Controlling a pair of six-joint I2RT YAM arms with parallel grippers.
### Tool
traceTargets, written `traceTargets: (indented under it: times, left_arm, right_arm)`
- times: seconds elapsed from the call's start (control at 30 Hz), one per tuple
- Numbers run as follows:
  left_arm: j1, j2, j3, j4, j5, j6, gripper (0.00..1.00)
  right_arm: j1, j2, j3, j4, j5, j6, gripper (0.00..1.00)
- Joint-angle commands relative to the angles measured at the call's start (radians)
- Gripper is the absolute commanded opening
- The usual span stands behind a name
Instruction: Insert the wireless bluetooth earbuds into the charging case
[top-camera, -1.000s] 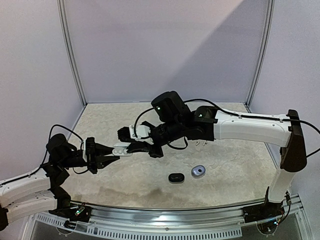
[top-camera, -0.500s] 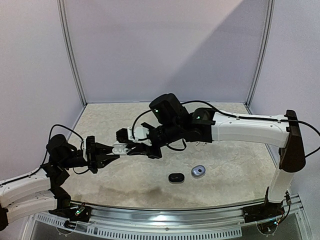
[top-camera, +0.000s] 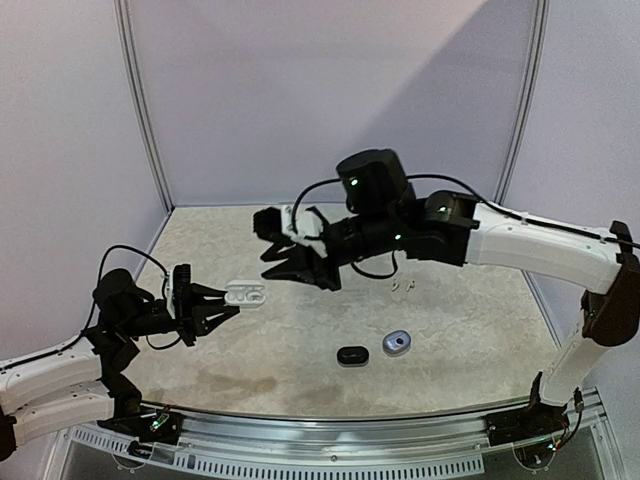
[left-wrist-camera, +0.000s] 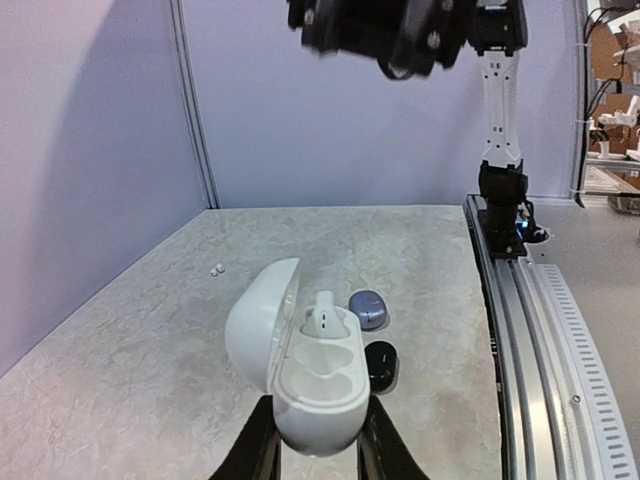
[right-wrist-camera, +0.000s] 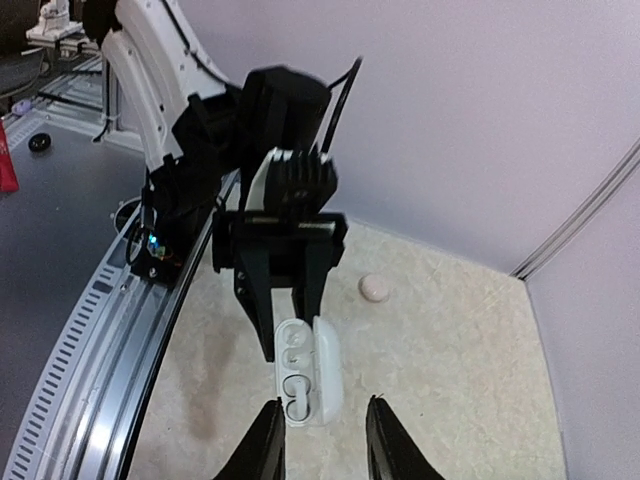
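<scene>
From above: left gripper (top-camera: 232, 307) clamped on white oval plastic charging case (top-camera: 246, 295), lid open, held over speckled beige table (top-camera: 480, 330). Right gripper (top-camera: 295, 265) higher, beyond the case, jaws parted, holding nothing.

Left wrist: one white earbud (left-wrist-camera: 323, 316) seated in far socket of the case, near socket bare. Two tiny white earbuds (left-wrist-camera: 216, 269) lying on the table, well apart from it.

Right wrist: fingers (right-wrist-camera: 264, 445) spread, nothing between, the case lower down.

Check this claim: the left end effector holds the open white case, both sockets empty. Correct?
No. The left end effector holds the open white case, but one socket holds a white earbud; only the other is empty. The left wrist view shows it.
</scene>
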Motion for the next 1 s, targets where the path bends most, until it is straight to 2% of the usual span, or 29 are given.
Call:
traceTargets:
  times: [0.0, 0.17, 0.33, 0.53, 0.63, 0.8, 0.97]
  left_arm:
    - [-0.014, 0.013, -0.009, 0.020, -0.021, -0.047, 0.00]
    - [-0.014, 0.022, -0.008, 0.022, -0.026, -0.045, 0.00]
    - [-0.012, 0.029, -0.005, 0.021, -0.032, -0.039, 0.00]
    - [-0.011, 0.042, 0.000, 0.011, -0.033, -0.029, 0.00]
    - [-0.011, 0.052, 0.004, 0.007, -0.036, -0.025, 0.00]
    - [-0.010, 0.071, 0.011, 0.005, -0.040, -0.022, 0.00]
    - [-0.009, 0.078, 0.011, 0.005, -0.045, -0.022, 0.00]
  right_arm:
    - [-0.060, -0.098, -0.011, 0.050, -0.060, 0.095, 0.31]
    - [-0.259, -0.089, 0.012, 0.024, 0.093, 0.319, 0.32]
    - [-0.524, 0.089, 0.172, -0.206, 0.306, 0.479, 0.30]
    - [-0.744, 0.358, 0.344, -0.391, 0.298, 0.511, 0.22]
    - [-0.803, 0.490, 0.405, -0.428, 0.309, 0.493, 0.22]
    - [-0.823, 0.681, 0.498, -0.493, 0.315, 0.417, 0.19]
    - [-0.832, 0.754, 0.507, -0.488, 0.297, 0.402, 0.17]
